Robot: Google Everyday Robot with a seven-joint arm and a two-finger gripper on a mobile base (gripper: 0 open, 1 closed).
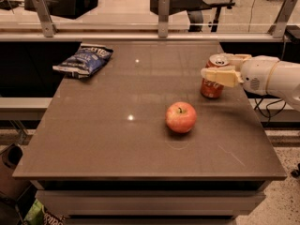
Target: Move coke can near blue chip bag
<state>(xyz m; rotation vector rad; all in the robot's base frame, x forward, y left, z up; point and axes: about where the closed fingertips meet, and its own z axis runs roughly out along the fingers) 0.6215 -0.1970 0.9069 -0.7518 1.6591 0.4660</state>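
The coke can, red-orange with a silver top, stands upright near the table's right edge. My gripper reaches in from the right on a white arm and sits around the can's upper part, at the level of its rim. The can rests on the table. The blue chip bag, crumpled dark-blue foil with white lettering, lies flat at the far left of the table, well away from the can and the gripper.
A red apple sits on the brown table, in front and left of the can. A metal rail with posts runs along the far edge. The arm overhangs the table's right edge.
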